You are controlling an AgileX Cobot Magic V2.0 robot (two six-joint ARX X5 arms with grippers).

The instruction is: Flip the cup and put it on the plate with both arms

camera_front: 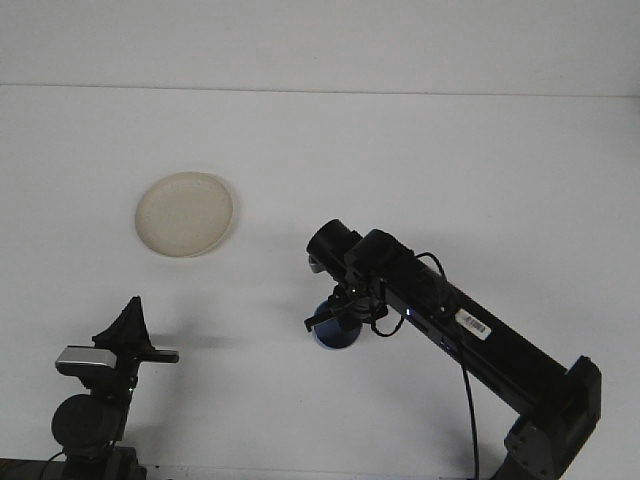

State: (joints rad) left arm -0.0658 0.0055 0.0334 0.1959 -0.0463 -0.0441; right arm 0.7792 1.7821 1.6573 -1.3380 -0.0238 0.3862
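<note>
Held low in the air near the table's [480, 160] middle, blue cup [337, 334], fingers of the right gripper [336, 318] clamped on it from above, arm stretched in from lower right; cream plate [185, 214] well apart at upper left; left gripper [128, 322] near the bottom-left edge, fingers together, holding nothing.

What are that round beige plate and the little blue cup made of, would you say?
The plate looks like matte plastic or melamine: even cream colour, dull surface with no glare, thin raised rim. It might also be paper or unglazed ceramic. The blue cup looks like smooth plastic: uniform flat blue, no shine. Most of it is hidden under the right gripper, so that guess is looser.
</note>
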